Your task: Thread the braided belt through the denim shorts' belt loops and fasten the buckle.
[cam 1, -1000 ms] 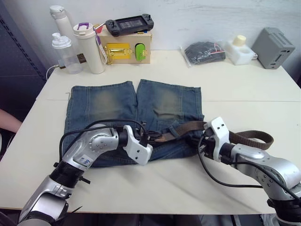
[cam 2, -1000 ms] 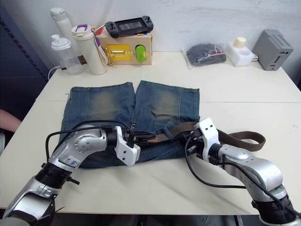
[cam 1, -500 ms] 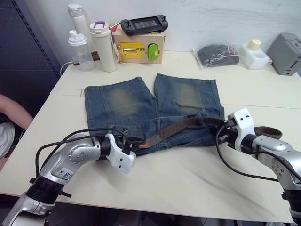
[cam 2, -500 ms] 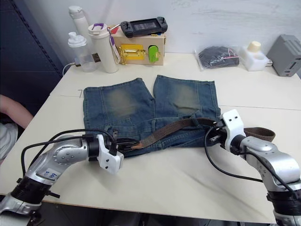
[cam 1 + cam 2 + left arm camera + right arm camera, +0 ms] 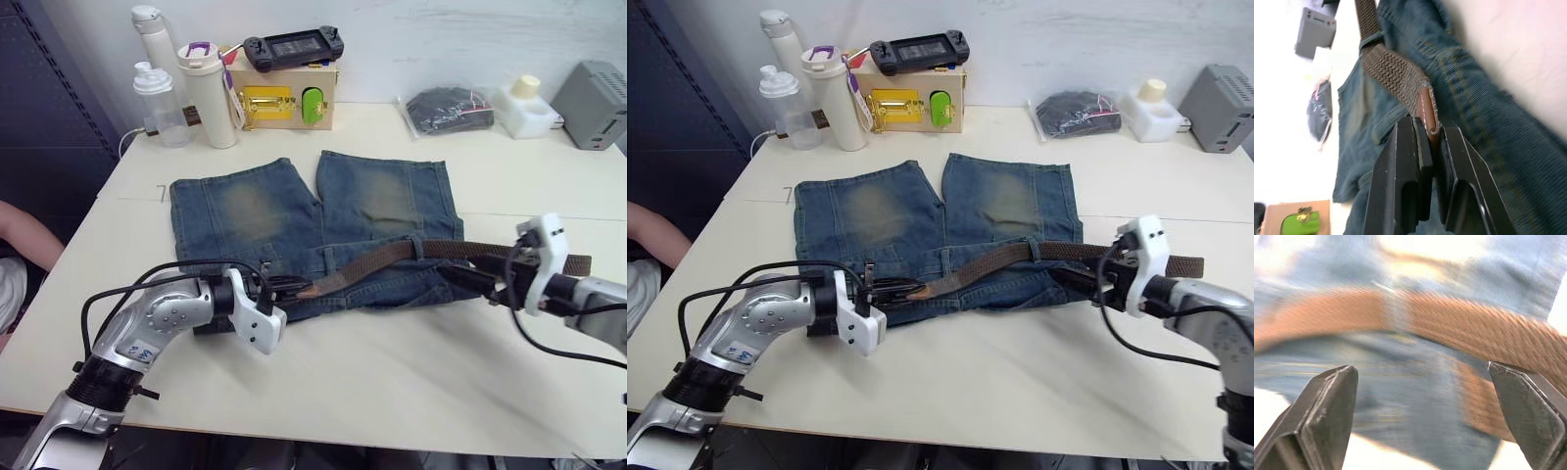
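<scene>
Fingers of the left gripper (image 5: 1431, 161) stay pinched on the leather tip of the braided belt (image 5: 392, 255), low over the waistband of the denim shorts (image 5: 294, 211). Compared with a moment ago, the strap lies straighter across the waistband, passing under one of the belt loops (image 5: 418, 245) on the right side. Further right, the right gripper (image 5: 1080, 282) has let go and backed off toward the table's edge, its fingers spread wide just beside the belt. Threading looks only begun; the remaining loops and the fastening lie ahead.
</scene>
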Controlling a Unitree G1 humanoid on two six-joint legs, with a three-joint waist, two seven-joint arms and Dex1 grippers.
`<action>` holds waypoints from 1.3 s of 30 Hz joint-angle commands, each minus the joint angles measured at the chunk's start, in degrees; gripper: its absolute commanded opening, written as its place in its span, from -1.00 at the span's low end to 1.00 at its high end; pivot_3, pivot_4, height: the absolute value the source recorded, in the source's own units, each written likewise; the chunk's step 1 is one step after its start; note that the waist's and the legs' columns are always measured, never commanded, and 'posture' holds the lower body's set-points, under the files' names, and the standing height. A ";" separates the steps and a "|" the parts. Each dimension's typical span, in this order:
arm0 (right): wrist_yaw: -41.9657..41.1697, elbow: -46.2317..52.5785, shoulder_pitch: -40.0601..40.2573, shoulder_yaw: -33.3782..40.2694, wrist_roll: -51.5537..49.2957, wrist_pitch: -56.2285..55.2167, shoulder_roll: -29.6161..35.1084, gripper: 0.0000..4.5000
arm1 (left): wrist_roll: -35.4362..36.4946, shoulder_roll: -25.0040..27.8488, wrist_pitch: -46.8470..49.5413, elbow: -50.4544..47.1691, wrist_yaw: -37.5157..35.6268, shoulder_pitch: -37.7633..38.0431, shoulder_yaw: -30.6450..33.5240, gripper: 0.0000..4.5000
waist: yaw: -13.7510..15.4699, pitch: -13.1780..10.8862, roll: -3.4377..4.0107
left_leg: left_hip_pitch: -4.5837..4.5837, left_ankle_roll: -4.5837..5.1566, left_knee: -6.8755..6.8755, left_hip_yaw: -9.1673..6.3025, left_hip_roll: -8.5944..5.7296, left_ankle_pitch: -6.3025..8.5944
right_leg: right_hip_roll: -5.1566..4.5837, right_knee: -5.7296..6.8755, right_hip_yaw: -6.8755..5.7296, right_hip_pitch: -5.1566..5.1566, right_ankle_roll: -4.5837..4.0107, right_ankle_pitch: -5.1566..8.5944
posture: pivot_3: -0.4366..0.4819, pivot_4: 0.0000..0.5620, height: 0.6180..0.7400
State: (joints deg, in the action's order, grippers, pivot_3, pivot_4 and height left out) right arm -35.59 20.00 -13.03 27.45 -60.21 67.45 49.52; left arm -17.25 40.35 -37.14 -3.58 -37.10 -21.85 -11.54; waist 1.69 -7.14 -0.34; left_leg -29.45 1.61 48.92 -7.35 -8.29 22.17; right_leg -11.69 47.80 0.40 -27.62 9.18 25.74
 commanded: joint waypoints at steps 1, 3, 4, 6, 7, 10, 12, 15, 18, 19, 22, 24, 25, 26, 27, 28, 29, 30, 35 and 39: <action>1.70 3.10 -1.68 3.58 -15.86 4.02 -0.49 0.89 | -1.40 -0.17 -3.81 0.18 4.22 -0.46 2.34 -1.00 | -0.16 -0.07 -0.13 | 0.00 0.00 0.00 -0.02 0.04 0.00 | 0.02 -0.04 -0.03 0.03 0.00 0.00 | -0.05 -0.47 -0.56; 9.18 2.53 -2.49 0.60 -26.64 3.55 -2.46 0.89 | -2.91 -0.33 -5.39 1.00 6.37 -0.44 2.92 -1.00 | -0.31 -0.09 -0.17 | 0.00 0.00 0.01 0.00 0.05 0.00 | 0.01 -0.05 -0.03 0.03 0.00 0.00 | -0.05 -0.47 -0.56; 14.64 2.30 -2.05 -3.21 -32.77 2.01 -4.16 0.89 | -3.54 -0.45 -6.09 1.31 7.28 -0.54 3.14 -1.00 | -0.35 -0.11 -0.19 | 0.00 -0.01 0.01 0.03 0.07 0.00 | 0.00 -0.06 -0.04 0.02 0.00 0.00 | -0.05 -0.47 -0.56; 23.53 2.44 -0.82 -9.58 -40.75 -0.89 -6.84 0.89 | -4.24 -0.73 -7.08 1.63 8.52 -0.90 3.30 -1.00 | -0.39 -0.13 -0.23 | 0.00 -0.02 0.00 0.07 0.11 0.01 | -0.02 -0.05 -0.03 0.00 0.00 0.00 | -0.05 -0.47 -0.56; 27.49 2.91 -0.07 -12.89 -42.56 -1.91 -8.40 0.89 | -4.36 -0.98 -7.24 1.55 8.96 -1.23 3.27 -1.00 | -0.40 -0.14 -0.25 | 0.00 -0.02 -0.01 0.08 0.12 0.01 | -0.04 -0.02 -0.01 -0.03 0.00 0.00 | -0.05 -0.47 -0.56; 39.11 2.28 1.15 -19.83 -50.11 -8.47 -13.09 0.89 | -4.69 -1.43 -7.59 1.09 9.80 -1.84 3.10 -1.00 | -0.33 -0.20 -0.32 | -0.08 -0.03 0.02 0.11 0.12 0.01 | -0.08 0.00 0.03 -0.10 0.00 0.00 | -0.05 -0.47 -0.56; 43.80 1.52 1.62 -22.96 -52.71 -11.94 -17.38 0.89 | -5.03 -1.40 -7.99 0.94 10.05 -2.03 2.89 -1.00 | -0.40 -0.24 -0.37 | -0.10 -0.02 0.07 0.09 0.08 0.01 | -0.07 0.01 0.05 -0.10 0.00 0.00 | -0.05 -0.47 -0.56; 50.16 -0.43 1.67 -23.66 -52.79 -16.71 -24.71 0.89 | -5.17 -1.36 -8.09 0.85 10.21 -2.04 2.66 -1.00 | -0.55 -0.24 -0.38 | -0.09 -0.02 0.09 0.07 0.06 0.01 | 0.01 0.08 0.06 -0.12 0.00 0.00 | -0.05 -0.47 -0.56; 54.11 -0.93 0.37 -23.23 -52.79 -19.71 -31.06 0.89 | -5.15 -1.26 -7.97 0.64 10.08 -1.86 2.46 -1.00 | -0.83 -0.24 -0.36 | -0.08 -0.02 0.07 0.05 0.03 0.01 | 0.05 0.20 0.07 -0.18 0.00 0.00 | -0.05 -0.47 -0.56; 55.37 -1.03 -0.24 -23.05 -52.79 -20.63 -32.75 0.89 | -5.11 -1.24 -7.89 0.58 10.00 -1.84 2.41 -1.00 | -1.04 -0.25 -0.35 | -0.08 -0.03 0.06 0.03 0.03 0.01 | 0.08 0.26 0.07 -0.21 0.01 0.00 | -0.05 -0.47 -0.56; 58.20 -2.15 -1.46 -21.36 -52.79 -22.65 -35.66 0.89 | -4.99 -1.17 -7.61 0.29 9.81 -1.79 2.42 -1.00 | -1.85 -0.25 -0.35 | -0.08 -0.03 0.04 0.01 0.00 0.01 | 0.11 0.41 0.09 -0.31 0.01 -0.01 | -0.05 -0.47 -0.56; 58.92 -2.77 -1.76 -20.48 -52.79 -22.66 -35.79 0.89 | -5.06 -0.98 -7.52 0.39 9.66 -1.88 2.43 -1.00 | -1.94 -0.25 -0.35 | -0.09 -0.06 0.04 0.02 -0.06 0.03 | 0.09 0.75 0.12 -0.50 0.01 -0.01 | -0.05 -0.47 -0.56; 59.15 -2.76 -1.72 -20.33 -52.79 -22.50 -35.63 0.89 | -5.08 -0.87 -7.54 0.35 9.63 -1.81 2.48 -1.00 | -1.98 -0.25 -0.35 | -0.09 -0.06 0.03 0.02 -0.07 0.04 | 0.09 0.83 0.13 -0.57 0.01 -0.01 | -0.05 -0.47 -0.56; 59.53 -2.84 -1.80 -20.12 -52.79 -22.72 -35.91 0.89 | -5.10 -0.78 -7.55 0.36 9.62 -1.77 2.51 -1.00 | -2.03 -0.25 -0.35 | -0.09 -0.07 0.02 0.02 -0.07 0.04 | 0.08 0.92 0.15 -0.62 0.01 -0.01 | -0.05 -0.47 -0.56; 59.83 -2.89 -1.87 -19.95 -52.79 -22.87 -36.22 0.89 | -5.10 -0.74 -7.57 0.36 9.64 -1.74 2.53 -1.00 | -2.10 -0.25 -0.35 | -0.11 -0.08 0.03 0.04 -0.07 0.05 | 0.07 1.07 0.19 -0.74 0.01 -0.01 | -0.05 -0.47 -0.56; 59.88 -2.97 -2.06 -20.02 -52.79 -22.87 -36.23 0.79 | -5.06 -0.68 -7.53 0.38 9.61 -1.72 2.53 -1.00 | -2.19 -0.25 -0.35 | -0.13 -0.09 0.03 0.07 -0.07 0.05 | 0.04 1.15 0.27 -0.82 0.01 -0.01 | -0.05 -0.47 -0.56; 59.98 -3.03 -2.21 -20.14 -52.79 -22.84 -36.23 0.67 | -5.04 -0.63 -7.49 0.45 9.57 -1.73 2.52 -1.00 | -2.29 -0.25 -0.35 | -0.14 -0.10 0.03 0.07 -0.07 0.05 | 0.05 1.20 0.30 -0.86 0.01 -0.01 | -0.05 -0.47 -0.56; 60.04 -3.02 -2.28 -20.36 -52.79 -22.74 -36.14 0.56 | -5.03 -0.57 -7.43 0.52 9.50 -1.75 2.49 -1.00 | -2.43 -0.25 -0.35 | -0.15 -0.10 0.02 0.07 -0.06 0.06 | 0.05 1.23 0.32 -0.88 0.01 -0.01 | -0.05 -0.47 -0.56; 60.59 -1.97 -1.85 -21.92 -52.79 -23.25 -36.59 -0.49 | -4.89 -0.50 -6.35 0.60 8.97 -1.72 2.34 -1.00 | -3.25 -0.25 -0.35 | -0.16 -0.12 0.02 0.05 -0.07 0.07 | 0.07 1.41 0.43 -0.97 0.01 -0.01 | -0.05 -0.47 -0.56; 60.61 -2.20 -2.08 -22.00 -52.78 -24.79 -36.80 -0.97 | -3.70 -0.48 -4.86 0.46 8.02 -1.18 2.19 -1.00 | -3.40 -0.25 -0.35 | -0.16 -0.17 0.01 0.04 -0.07 0.10 | 0.08 1.58 0.48 -1.06 0.01 -0.01 | -0.05 -0.47 -0.56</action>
State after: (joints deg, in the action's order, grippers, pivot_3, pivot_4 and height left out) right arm 25.36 15.65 -14.61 5.09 -111.55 43.76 12.96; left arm -22.58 39.33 -42.78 -1.54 -28.54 -23.36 -9.76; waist -1.71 -7.38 -0.69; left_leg -29.61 1.44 48.94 -7.31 -8.36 22.28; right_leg -11.61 49.41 0.89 -28.68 9.18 25.73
